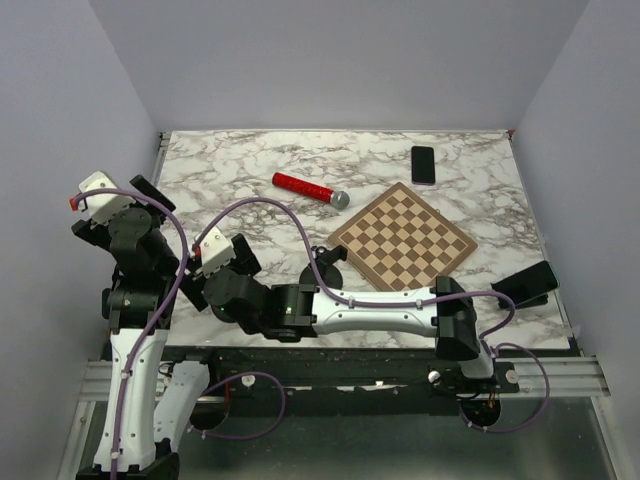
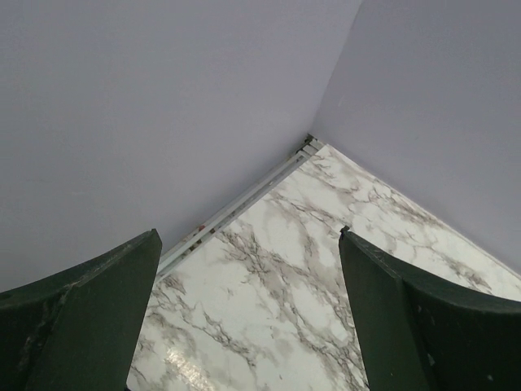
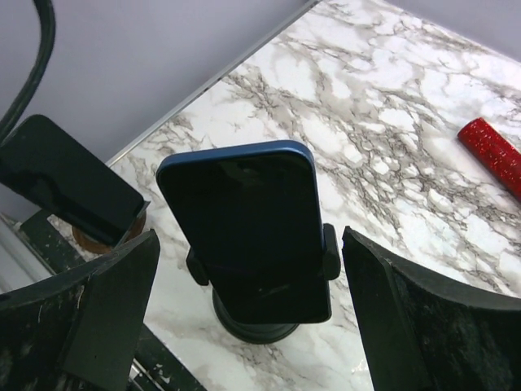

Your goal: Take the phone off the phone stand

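In the right wrist view a blue phone (image 3: pixel 244 212) with a dark screen stands upright, clamped in a black phone stand (image 3: pixel 259 327) on a round base. My right gripper (image 3: pixel 250 236) is open, with one finger on each side of the phone and stand, and neither touches them. In the top view the right arm reaches across to the near left corner and its gripper (image 1: pixel 196 290) hides the phone and stand. My left gripper (image 1: pixel 150 190) is raised at the left side. It is open and empty, over bare marble (image 2: pixel 248 236).
A second black slab on a brown round base (image 3: pixel 69 186) stands just left of the phone. On the marble table lie a red microphone (image 1: pixel 310 188), a chessboard (image 1: pixel 403 238) and a flat black phone (image 1: pixel 423 164). A black device (image 1: pixel 528 282) sits at the right edge.
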